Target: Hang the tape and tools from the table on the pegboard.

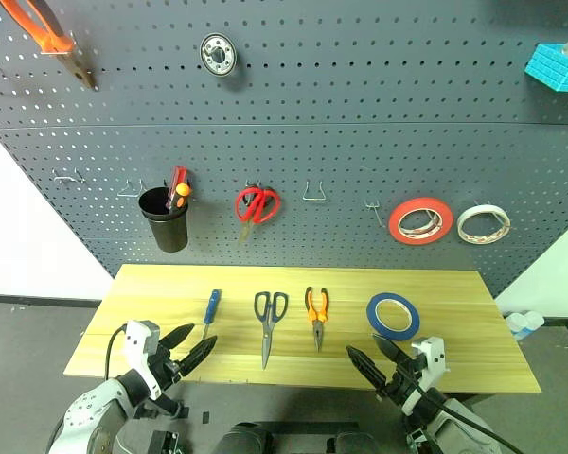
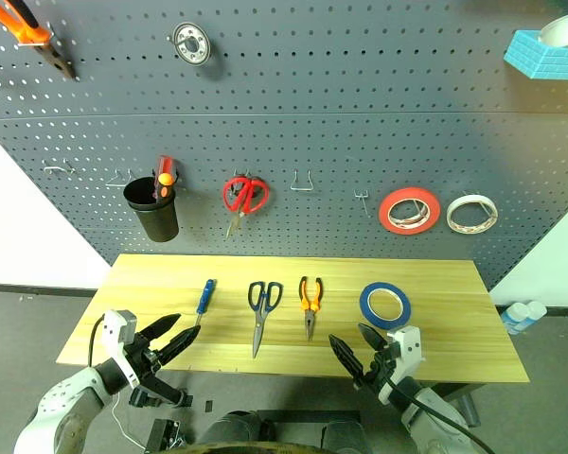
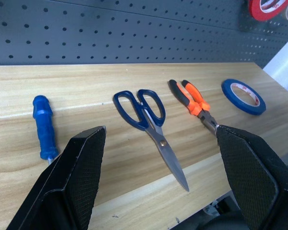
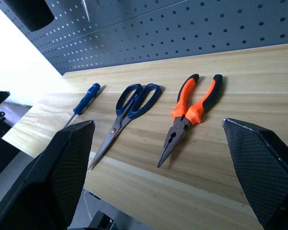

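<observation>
Four things lie in a row on the light wood table (image 1: 454, 355): a blue-handled screwdriver (image 1: 211, 308), dark-handled scissors (image 1: 269, 319), orange-handled pliers (image 1: 316, 311) and a flat blue tape roll (image 1: 393, 315). Behind them stands the dark grey pegboard (image 1: 360, 113) with empty metal hooks (image 1: 314, 193). My left gripper (image 1: 188, 348) hovers open at the table's near left edge, close to the screwdriver's tip. At the near right edge my right gripper (image 1: 378, 357) is open too, just in front of the tape. Both hold nothing.
On the pegboard hang a black cup (image 1: 165, 218) with red and orange screwdrivers, red scissors (image 1: 256, 205), a red-orange tape roll (image 1: 420, 220), a white roll (image 1: 483, 223), large orange pliers (image 1: 52, 38) and a round metal part (image 1: 218, 54). A blue shelf (image 1: 559, 66) sits top right.
</observation>
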Controlling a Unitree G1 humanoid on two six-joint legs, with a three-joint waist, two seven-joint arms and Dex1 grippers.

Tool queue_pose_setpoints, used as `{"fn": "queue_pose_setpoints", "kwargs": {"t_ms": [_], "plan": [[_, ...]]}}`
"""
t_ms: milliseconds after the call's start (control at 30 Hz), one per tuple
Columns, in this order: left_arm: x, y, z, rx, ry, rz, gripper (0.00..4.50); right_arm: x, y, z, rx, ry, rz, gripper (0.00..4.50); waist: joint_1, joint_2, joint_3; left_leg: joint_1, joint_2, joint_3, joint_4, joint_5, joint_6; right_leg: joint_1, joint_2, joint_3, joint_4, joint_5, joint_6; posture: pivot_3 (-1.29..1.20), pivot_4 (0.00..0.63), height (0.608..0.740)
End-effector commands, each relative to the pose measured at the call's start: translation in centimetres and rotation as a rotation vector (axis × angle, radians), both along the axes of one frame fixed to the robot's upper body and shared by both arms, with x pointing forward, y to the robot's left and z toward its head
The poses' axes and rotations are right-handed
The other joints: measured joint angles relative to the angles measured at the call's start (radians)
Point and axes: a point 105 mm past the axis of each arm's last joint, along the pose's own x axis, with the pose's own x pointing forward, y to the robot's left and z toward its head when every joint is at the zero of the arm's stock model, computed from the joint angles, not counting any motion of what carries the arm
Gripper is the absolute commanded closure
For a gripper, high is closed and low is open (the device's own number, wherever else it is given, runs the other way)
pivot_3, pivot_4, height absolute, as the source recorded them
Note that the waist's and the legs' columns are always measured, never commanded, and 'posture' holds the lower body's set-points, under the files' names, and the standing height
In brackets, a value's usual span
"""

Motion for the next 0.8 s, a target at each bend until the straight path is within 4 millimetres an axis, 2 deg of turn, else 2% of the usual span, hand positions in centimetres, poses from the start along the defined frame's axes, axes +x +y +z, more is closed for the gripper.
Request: {"fn": "queue_pose_setpoints", "kwargs": {"t_ms": [33, 600, 800], "plan": [[0.5, 0.1, 0.7, -0.001, -0.027, -0.004, 0.68, 0.4, 0.0, 0.5, 0.008, -0.022, -0.001, 0.0, 0.0, 0.0, 0.0, 0.0, 0.0, 0.0, 0.0, 0.0, 0.0, 0.0, 0.0, 0.0, 0.0, 0.0, 0.0, -0.08, 0.0, 0.717], [-0.3, -0.1, 0.6, -0.004, -0.03, -0.019, 0.68, -0.3, -0.2, 0.5, 0.036, -0.019, -0.034, 0.0, 0.0, 0.0, 0.0, 0.0, 0.0, 0.0, 0.001, 0.0, 0.0, 0.0, 0.0, 0.0, 0.0, 0.0, 0.0, -0.09, 0.0, 0.717], [-0.8, -1.0, 1.0, -0.003, -0.057, -0.132, 0.68, -0.4, -0.3, 0.8, 0.07, -0.041, -0.063, 0.0, -0.001, 0.0, 0.0, 0.0, 0.0, 0.0, 0.001, 0.0, 0.0, 0.0, 0.0, 0.0, 0.0, 0.0, 0.0, -0.09, 0.0, 0.717]]}}
